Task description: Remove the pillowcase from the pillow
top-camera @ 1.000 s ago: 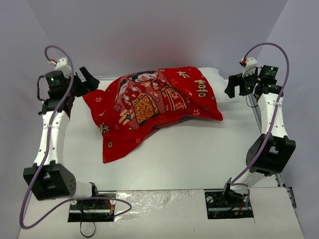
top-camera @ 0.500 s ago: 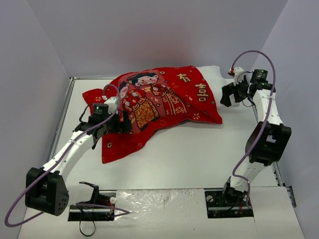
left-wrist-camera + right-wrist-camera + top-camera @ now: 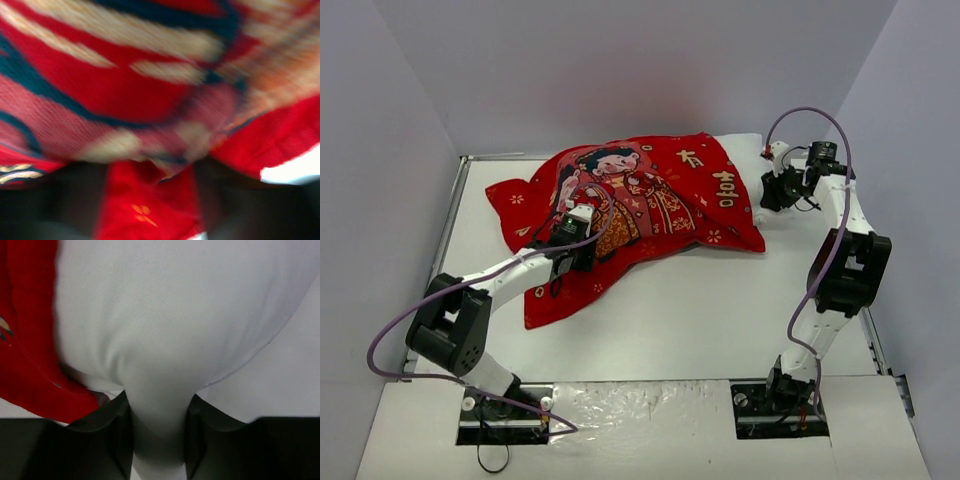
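The red pillowcase (image 3: 640, 195) with its cartoon figures lies across the back of the table, covering most of the pillow. The white pillow (image 3: 745, 143) sticks out of its right end. My right gripper (image 3: 767, 192) is at that end; in the right wrist view it (image 3: 159, 440) is shut on a pinch of white pillow (image 3: 175, 315), with the pillowcase's red edge (image 3: 25, 340) to the left. My left gripper (image 3: 575, 258) rests on the pillowcase's lower left part. The left wrist view is blurred: red pillowcase cloth (image 3: 100, 90) fills the gap of the gripper (image 3: 150, 200) between its dark fingers (image 3: 70, 200).
The white table (image 3: 700, 310) is walled in by grey panels on three sides. A metal rail (image 3: 450, 230) runs along its left edge. Both arm bases sit on the white strip at the near edge (image 3: 640, 400).
The left arm came down onto the pillowcase's lower left and closed on the cloth. The right gripper moved left to the pillow's exposed end and closed on it.
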`<state>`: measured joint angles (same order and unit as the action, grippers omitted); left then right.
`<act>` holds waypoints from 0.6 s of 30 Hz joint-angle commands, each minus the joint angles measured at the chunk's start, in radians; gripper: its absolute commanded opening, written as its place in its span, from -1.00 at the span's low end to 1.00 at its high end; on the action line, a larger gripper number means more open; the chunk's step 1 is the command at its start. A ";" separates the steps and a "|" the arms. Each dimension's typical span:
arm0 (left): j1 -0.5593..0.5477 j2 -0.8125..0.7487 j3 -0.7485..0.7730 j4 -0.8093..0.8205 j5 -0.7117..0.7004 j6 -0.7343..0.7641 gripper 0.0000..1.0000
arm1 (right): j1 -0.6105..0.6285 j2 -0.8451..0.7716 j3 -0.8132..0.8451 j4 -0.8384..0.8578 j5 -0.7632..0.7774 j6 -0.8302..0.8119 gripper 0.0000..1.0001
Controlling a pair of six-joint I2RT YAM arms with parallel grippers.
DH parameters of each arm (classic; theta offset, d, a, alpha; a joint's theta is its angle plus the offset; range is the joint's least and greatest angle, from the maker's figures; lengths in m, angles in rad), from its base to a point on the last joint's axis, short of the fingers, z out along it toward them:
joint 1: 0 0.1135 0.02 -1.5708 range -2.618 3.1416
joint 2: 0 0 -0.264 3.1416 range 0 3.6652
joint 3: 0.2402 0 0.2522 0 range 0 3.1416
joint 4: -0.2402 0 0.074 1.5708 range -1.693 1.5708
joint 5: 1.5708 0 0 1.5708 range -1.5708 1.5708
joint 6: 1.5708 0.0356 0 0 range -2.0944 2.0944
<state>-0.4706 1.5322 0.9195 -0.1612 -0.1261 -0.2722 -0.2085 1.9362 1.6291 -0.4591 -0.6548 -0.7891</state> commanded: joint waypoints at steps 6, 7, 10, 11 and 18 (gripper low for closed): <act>0.006 -0.087 0.007 0.032 -0.207 -0.030 -0.95 | -0.011 -0.009 0.058 -0.012 -0.023 0.083 -0.83; 0.013 -0.110 -0.010 0.031 -0.213 -0.028 -0.95 | -0.017 -0.016 0.063 -0.012 -0.028 0.091 -1.00; 0.073 -0.208 -0.022 0.012 -0.213 -0.030 -0.95 | -0.049 -0.023 0.087 0.000 -0.051 0.134 -1.00; 0.099 -0.234 -0.024 -0.009 -0.214 -0.030 -0.95 | -0.058 -0.025 0.095 0.003 -0.057 0.146 -1.00; 0.495 -0.444 0.021 -0.067 -0.130 -0.021 -0.95 | -0.138 -0.069 0.141 0.089 -0.042 0.270 -1.00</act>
<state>-0.1173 1.1530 0.8894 -0.1837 -0.2058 -0.2974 -0.2832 1.9350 1.7134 -0.4648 -0.7418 -0.5777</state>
